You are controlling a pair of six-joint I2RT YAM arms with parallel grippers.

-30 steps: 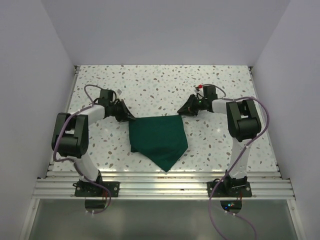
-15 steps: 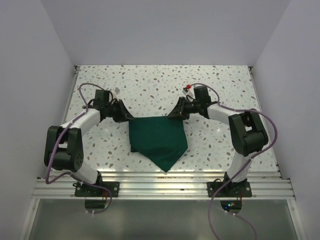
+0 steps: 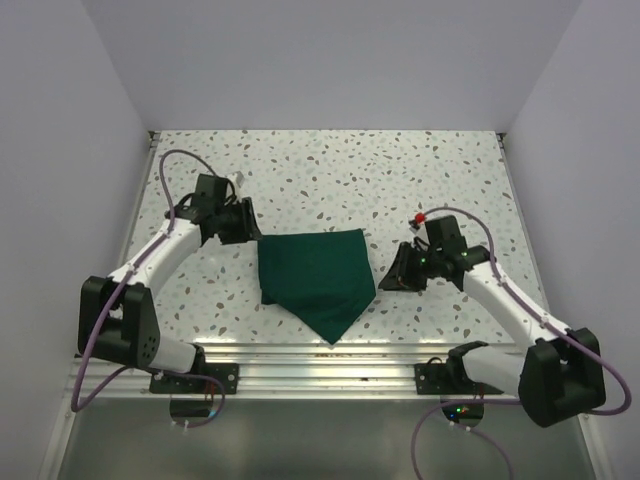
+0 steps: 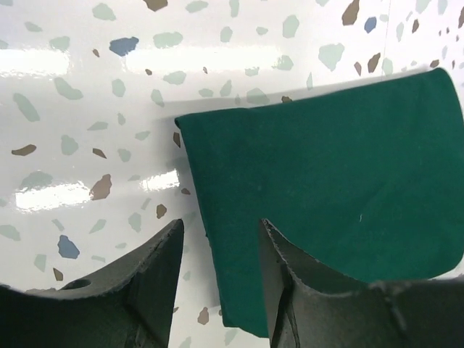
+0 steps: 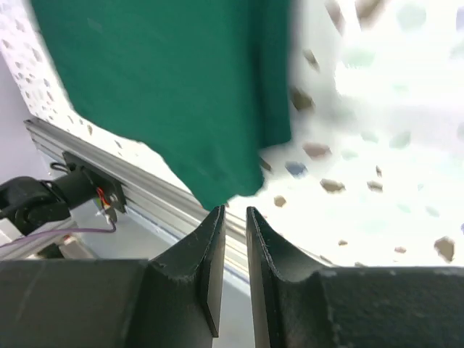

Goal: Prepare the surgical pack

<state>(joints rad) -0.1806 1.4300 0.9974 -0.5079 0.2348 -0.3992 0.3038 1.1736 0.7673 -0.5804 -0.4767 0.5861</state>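
White arm links, black joints, purple cables, black end effectors, red marking

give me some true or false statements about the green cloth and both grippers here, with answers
1. The green cloth lies folded on the terrazzo table, one corner pointing toward the arm bases. True.
2. The left gripper is clamped on the cloth. False: its fingers stand apart over the cloth's edge, gripping nothing.
3. The right gripper sits off the cloth's right side. True.
4. The right gripper holds a steel instrument. False: its nearly closed fingers hold nothing.
5. A silver tray rests on the cloth. False: nothing lies on it.
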